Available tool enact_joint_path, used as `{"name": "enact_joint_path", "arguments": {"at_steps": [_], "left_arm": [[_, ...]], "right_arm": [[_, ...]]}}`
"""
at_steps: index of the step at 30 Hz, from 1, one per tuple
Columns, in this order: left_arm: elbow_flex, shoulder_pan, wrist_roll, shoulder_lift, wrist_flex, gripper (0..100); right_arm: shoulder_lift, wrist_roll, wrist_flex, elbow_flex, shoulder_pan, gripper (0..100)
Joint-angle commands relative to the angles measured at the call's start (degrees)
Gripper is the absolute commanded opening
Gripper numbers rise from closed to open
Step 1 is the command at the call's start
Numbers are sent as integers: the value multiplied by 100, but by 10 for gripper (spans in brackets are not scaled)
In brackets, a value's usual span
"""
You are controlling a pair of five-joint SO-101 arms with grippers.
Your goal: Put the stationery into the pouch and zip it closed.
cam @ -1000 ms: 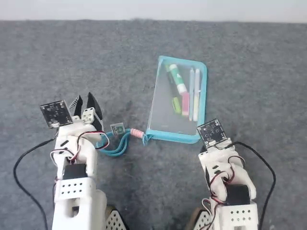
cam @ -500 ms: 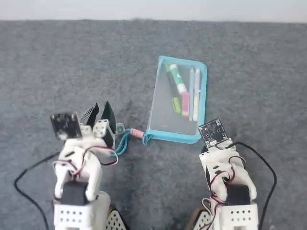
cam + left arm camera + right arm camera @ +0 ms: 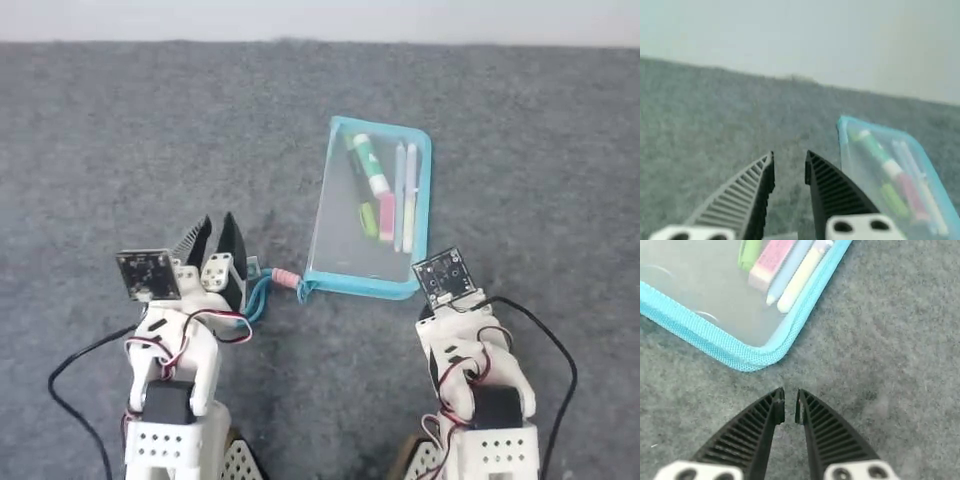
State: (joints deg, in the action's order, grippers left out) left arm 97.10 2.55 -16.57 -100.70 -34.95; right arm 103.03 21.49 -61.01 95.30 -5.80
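Observation:
The clear pouch [image 3: 345, 235] with a teal zip border lies flat on the grey mat. Inside it are a green-and-white marker [image 3: 371, 170], a pink eraser [image 3: 386, 218] and pale pens [image 3: 405, 195]. A pink zip pull [image 3: 285, 277] and a blue cord loop [image 3: 257, 298] trail from its near left corner. My left gripper [image 3: 217, 221] sits open and holds nothing, just left of the cord; its wrist view has the gripper [image 3: 789, 160] with the pouch [image 3: 860, 165] ahead. My right gripper [image 3: 789, 401] is slightly open, a little short of the pouch's near right corner [image 3: 757, 359].
The grey mat [image 3: 120, 130] runs to a pale wall at the back. The right arm's body [image 3: 472, 360] stands at the near right, with its cable looping beside it. Open mat lies to the left of and beyond the pouch.
The left arm has swung right, bringing its gripper toward the blue cord. The right arm and the pouch have stayed put.

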Motion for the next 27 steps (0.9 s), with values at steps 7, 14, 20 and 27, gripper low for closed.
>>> {"name": "enact_joint_path", "arguments": {"at_steps": [7,14,20,27], "left_arm": [[-31,-9,-53,62,-756,97],[-31,-9,-53,62,-3165,97],[-48,-26,-53,-299,-3429,97],[-48,-18,-53,-325,-3719,96]], "right_arm": [[75,-35,-22,114,57,55],[75,-44,-22,114,48,55],[75,-44,-22,114,48,55],[75,-44,-22,114,48,55]]}}
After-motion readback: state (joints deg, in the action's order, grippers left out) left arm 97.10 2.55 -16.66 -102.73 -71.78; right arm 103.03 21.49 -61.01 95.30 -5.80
